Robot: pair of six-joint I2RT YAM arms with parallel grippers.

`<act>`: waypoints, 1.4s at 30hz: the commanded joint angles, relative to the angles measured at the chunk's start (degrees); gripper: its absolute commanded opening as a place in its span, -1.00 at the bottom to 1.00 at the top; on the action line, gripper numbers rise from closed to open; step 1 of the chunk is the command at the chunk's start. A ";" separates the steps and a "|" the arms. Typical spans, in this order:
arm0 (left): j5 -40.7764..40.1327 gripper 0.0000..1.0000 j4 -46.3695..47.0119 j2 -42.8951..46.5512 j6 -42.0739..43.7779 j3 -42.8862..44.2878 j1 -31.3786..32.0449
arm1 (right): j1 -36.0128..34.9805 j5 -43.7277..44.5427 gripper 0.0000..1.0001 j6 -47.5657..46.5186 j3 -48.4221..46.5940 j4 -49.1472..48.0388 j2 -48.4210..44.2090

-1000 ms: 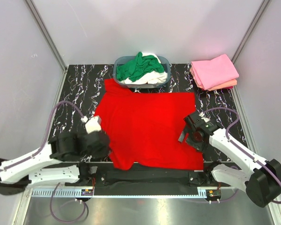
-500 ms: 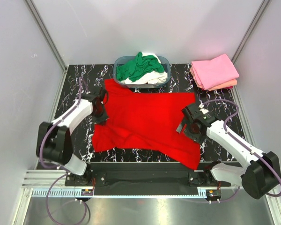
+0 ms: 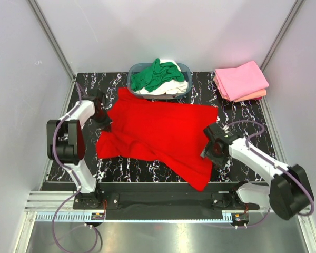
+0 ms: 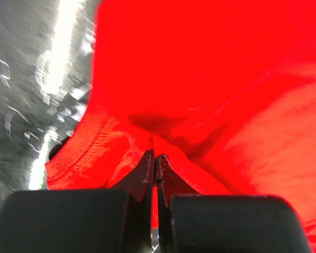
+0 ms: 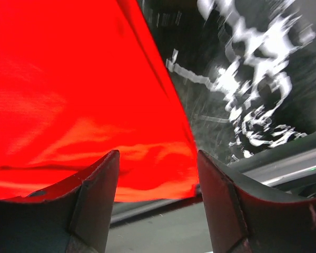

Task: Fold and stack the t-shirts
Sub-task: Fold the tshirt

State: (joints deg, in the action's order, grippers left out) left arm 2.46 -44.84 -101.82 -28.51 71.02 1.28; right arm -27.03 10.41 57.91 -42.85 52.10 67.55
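Observation:
A bright red t-shirt (image 3: 158, 132) lies rumpled on the black marbled table (image 3: 126, 169), its near edge slanting to a point at the front. My left gripper (image 3: 104, 120) is at the shirt's left edge and is shut on a fold of the red cloth (image 4: 210, 79), pinched between the jaws (image 4: 155, 156). My right gripper (image 3: 208, 153) hangs open above the shirt's right edge, holding nothing. In the right wrist view the gripper (image 5: 157, 158) has the red cloth (image 5: 68, 79) below and to its left. A folded pink shirt (image 3: 241, 79) lies on a salmon one (image 3: 255, 96) at the far right.
A blue-grey basket (image 3: 131, 71) at the back centre holds green (image 3: 152, 76) and white (image 3: 176, 87) shirts. The metal front rail (image 3: 163, 216) runs along the near edge. Grey walls close in the left, right and back sides.
My left arm has swung from the near left out to the shirt's far left edge. The shirt's near edge has drawn back and bunched. My right gripper has shifted slightly nearer.

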 commanded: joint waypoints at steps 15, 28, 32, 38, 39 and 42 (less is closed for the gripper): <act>3.35 -1.00 0.72 -3.39 1.62 5.71 -2.33 | -32.20 -1.01 0.09 12.31 1.01 -1.03 11.46; 2.29 -1.00 0.90 -2.07 2.14 4.21 -2.33 | -41.18 1.10 0.30 9.25 -2.85 -6.65 20.51; 1.67 -1.00 0.54 -1.54 2.76 3.60 -2.33 | -41.18 2.24 0.32 9.15 -4.25 -6.05 22.09; 1.67 -1.00 0.89 -1.45 2.41 3.16 -2.33 | -41.18 5.22 0.31 8.10 -5.31 -1.12 22.54; 1.67 -1.00 0.98 -1.45 2.41 2.98 -2.25 | -41.18 5.40 0.31 7.75 -5.23 -1.03 23.06; 1.58 -1.00 1.16 -1.19 2.23 2.54 -2.33 | -41.09 6.72 0.29 7.13 -4.96 -0.86 24.91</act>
State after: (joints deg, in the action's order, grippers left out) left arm 4.29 -45.01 -105.82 -26.79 74.39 -0.93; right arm -67.66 11.97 65.69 -46.61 49.17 90.67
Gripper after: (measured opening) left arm 0.012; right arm 0.652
